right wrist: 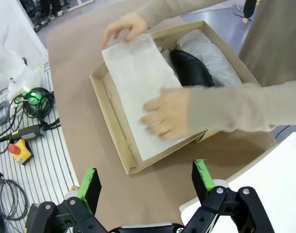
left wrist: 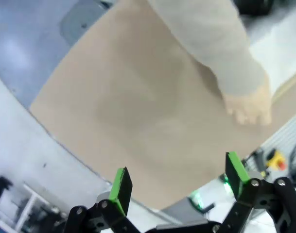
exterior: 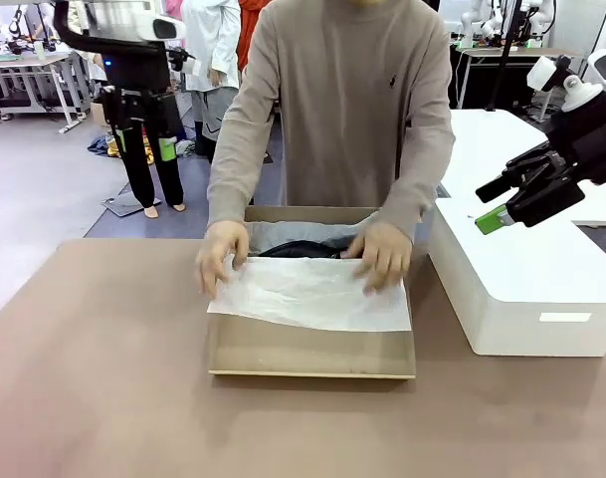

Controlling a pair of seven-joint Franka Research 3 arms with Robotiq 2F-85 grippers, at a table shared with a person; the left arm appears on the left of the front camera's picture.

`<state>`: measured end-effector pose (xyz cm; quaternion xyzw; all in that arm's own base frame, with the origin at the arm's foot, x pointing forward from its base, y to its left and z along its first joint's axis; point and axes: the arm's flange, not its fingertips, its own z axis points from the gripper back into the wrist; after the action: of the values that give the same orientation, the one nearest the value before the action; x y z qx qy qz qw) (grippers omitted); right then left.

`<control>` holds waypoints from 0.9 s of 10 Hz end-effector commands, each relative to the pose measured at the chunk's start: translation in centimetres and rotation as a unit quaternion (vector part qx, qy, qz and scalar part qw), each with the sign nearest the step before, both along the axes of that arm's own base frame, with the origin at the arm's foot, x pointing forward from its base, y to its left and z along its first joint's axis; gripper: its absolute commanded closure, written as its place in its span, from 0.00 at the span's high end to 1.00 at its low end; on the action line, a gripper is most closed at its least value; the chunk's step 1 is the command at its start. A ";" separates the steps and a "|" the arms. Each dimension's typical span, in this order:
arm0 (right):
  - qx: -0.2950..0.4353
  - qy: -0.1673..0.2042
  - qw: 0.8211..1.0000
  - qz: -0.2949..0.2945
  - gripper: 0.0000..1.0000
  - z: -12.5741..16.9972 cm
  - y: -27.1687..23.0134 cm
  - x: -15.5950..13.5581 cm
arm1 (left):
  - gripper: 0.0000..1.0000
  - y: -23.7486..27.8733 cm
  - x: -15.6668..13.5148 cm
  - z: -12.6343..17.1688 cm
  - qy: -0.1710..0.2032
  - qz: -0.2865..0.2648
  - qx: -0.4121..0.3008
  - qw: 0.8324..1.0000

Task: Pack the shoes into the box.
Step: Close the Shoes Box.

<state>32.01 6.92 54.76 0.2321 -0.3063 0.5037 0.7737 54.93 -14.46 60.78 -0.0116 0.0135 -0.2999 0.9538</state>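
Observation:
The brown cardboard box [exterior: 312, 354] stands open mid-table. A person's two hands [exterior: 223, 257] press a sheet of white tissue paper [exterior: 317, 294] down over its inside. At the far end of the box, part of a glossy black shoe [exterior: 303, 249] shows between the hands. The right wrist view has the box [right wrist: 111, 109], the shoe [right wrist: 191, 68] and the tissue [right wrist: 135, 77] below it. My left gripper [exterior: 143, 147] hangs open high at the back left, its fingers wide apart [left wrist: 179, 179] over bare table. My right gripper [exterior: 490, 204] is open in the air right of the box, holding nothing [right wrist: 146, 182].
A big white rectangular block [exterior: 521, 269] sits on the table right of the box, under my right gripper. Off the table's edge lie cables and a yellow stop button [right wrist: 19, 148]. The person's sleeve and hand [left wrist: 247, 104] cross the left wrist view.

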 end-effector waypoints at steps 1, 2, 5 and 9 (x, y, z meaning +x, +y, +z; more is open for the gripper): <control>0.016 -0.008 1.000 0.012 1.00 0.0 0.0 0.3 | 1.00 1.8 -0.6 -0.7 0.024 -0.126 0.002 0.992; 0.016 -0.008 1.000 0.012 1.00 0.0 0.0 0.3 | 1.00 2.3 -0.4 -0.9 0.025 -0.168 -0.010 0.985; 0.016 -0.008 1.000 0.012 1.00 0.0 0.0 0.3 | 1.00 2.6 -0.9 -1.5 0.006 -0.266 -0.048 0.963; 0.016 -0.008 1.000 0.012 1.00 0.0 0.0 0.3 | 1.00 1.7 0.0 -1.1 0.022 -0.213 -0.009 0.977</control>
<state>32.01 6.92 54.76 0.2321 -0.3063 0.5037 0.7737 55.06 -12.88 59.65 -0.0296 0.0288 -0.5036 0.8629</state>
